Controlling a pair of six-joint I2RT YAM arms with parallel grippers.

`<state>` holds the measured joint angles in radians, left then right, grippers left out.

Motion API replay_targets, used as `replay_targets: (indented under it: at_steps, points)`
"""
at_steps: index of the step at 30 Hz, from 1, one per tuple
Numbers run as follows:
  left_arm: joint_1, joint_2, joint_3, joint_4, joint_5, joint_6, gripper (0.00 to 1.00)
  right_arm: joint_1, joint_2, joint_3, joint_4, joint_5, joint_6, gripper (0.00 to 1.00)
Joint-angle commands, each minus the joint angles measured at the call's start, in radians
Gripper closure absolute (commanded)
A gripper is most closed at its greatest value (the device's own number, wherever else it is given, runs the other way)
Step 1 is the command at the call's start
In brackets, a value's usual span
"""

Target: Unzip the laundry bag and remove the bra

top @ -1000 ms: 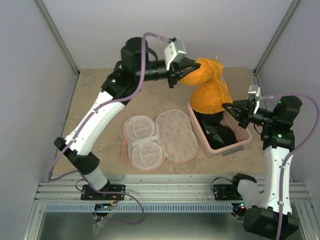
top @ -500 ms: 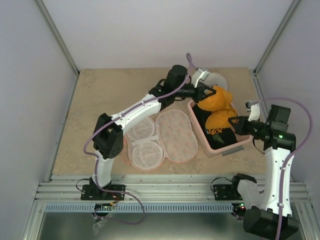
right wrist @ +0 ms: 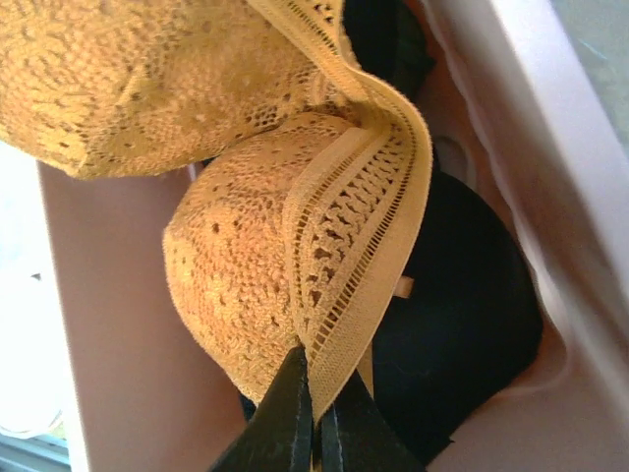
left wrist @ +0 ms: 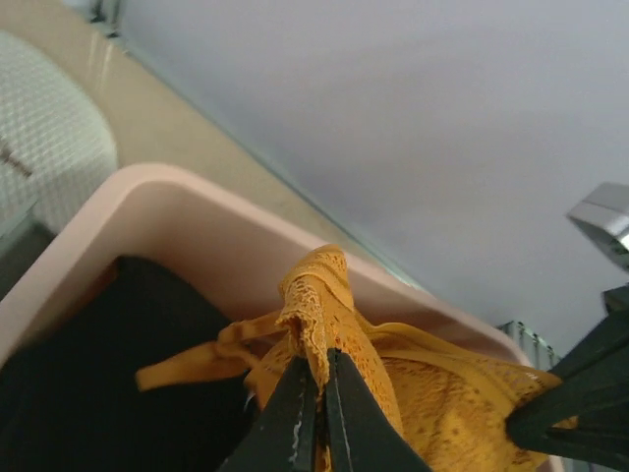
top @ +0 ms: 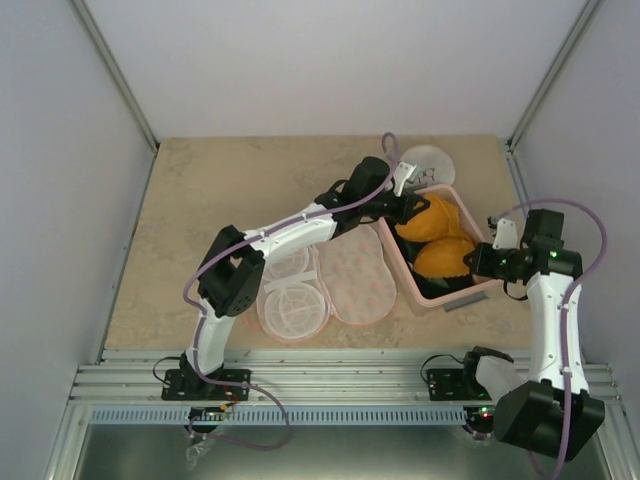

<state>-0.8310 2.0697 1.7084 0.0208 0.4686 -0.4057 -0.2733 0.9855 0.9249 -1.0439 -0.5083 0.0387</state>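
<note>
The orange-yellow bra [top: 436, 238] lies in the pink bin [top: 447, 293] on top of a dark garment. My left gripper [top: 405, 209] is at the bin's far left corner, shut on a fold of the bra's lace [left wrist: 316, 313]. My right gripper [top: 478, 258] is at the bin's right side, shut on the bra's lace band [right wrist: 346, 258], with a cup [right wrist: 234, 295] beside it. The laundry bag [top: 355, 272] lies opened flat on the table left of the bin, with its white mesh half [top: 287, 290] turned up.
A white round mesh bag lies behind the bin. The dark garment [right wrist: 467, 324] fills the bin's bottom and also shows in the left wrist view [left wrist: 108, 383]. The bin wall [right wrist: 550, 147] is close on the right gripper's right. Enclosure walls surround the table.
Both grippers have come down with the bra, from held high above the bin to resting inside it. The left arm has stretched right and down; the right gripper has moved lower and nearer.
</note>
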Motion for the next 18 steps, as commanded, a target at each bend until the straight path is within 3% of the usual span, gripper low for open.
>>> replay_targets:
  at_steps: [1, 8, 12, 14, 16, 18]
  points:
    - [-0.007, 0.027, -0.033, -0.016, -0.124, -0.058, 1.0, -0.006, 0.027, 0.015, -0.035, 0.123, 0.044, 1.0]
    - [-0.014, 0.068, -0.016, -0.012, -0.21, -0.04, 0.96, 0.001, 0.079, 0.028, -0.045, 0.186, 0.06, 0.97]
    - [-0.018, 0.084, -0.001, -0.011, -0.259, -0.015, 0.75, 0.009, 0.107, 0.051, -0.048, 0.184, 0.056, 0.81]
    - [-0.022, 0.089, 0.022, -0.016, -0.289, 0.008, 0.72, 0.009, 0.119, 0.086, -0.055, 0.201, 0.054, 0.74]
    - [-0.023, 0.091, 0.052, -0.016, -0.296, 0.027, 0.62, 0.009, 0.128, 0.125, -0.059, 0.2, 0.05, 0.66]
    - [-0.025, 0.092, 0.083, -0.043, -0.297, 0.043, 0.52, 0.009, 0.135, 0.158, -0.061, 0.201, 0.048, 0.63]
